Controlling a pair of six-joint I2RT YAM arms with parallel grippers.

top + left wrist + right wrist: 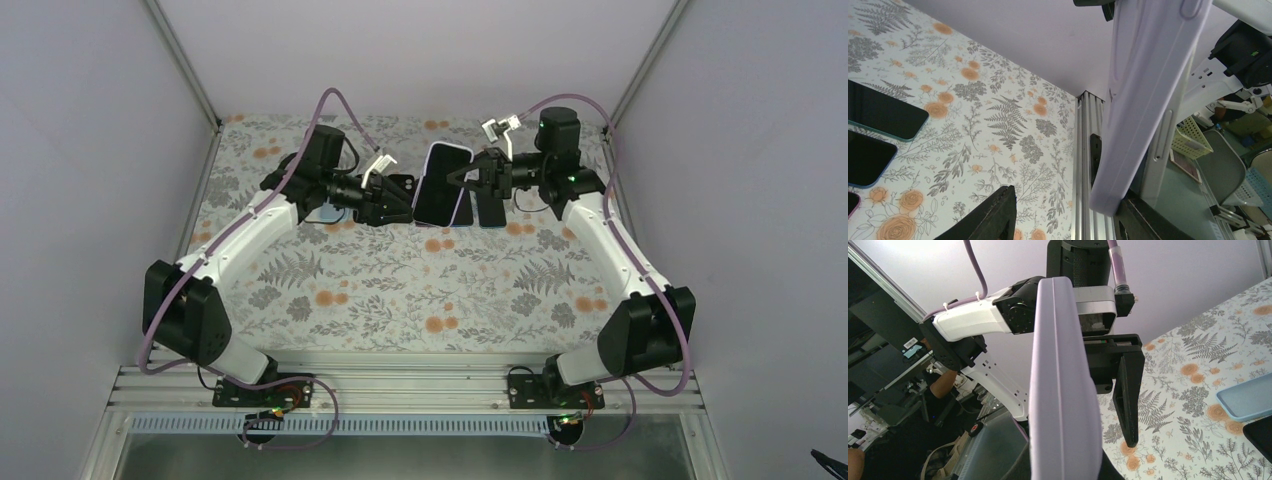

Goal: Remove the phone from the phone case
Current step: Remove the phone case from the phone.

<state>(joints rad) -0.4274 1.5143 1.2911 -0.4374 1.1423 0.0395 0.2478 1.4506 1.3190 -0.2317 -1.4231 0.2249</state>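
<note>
Grip-setting step: phone (441,190) inside case (1060,390), right jaws clamped on case, left jaws apart astride its end. Next: close, peel case away.

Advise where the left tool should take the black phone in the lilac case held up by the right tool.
Grip the free long edge of the black phone in the lilac case, the one nearest the open left tool, coming from the left. The right tool is shut on the opposite edge, and the slab sits edge-on to the left tool, probably thin enough to straddle.
</note>
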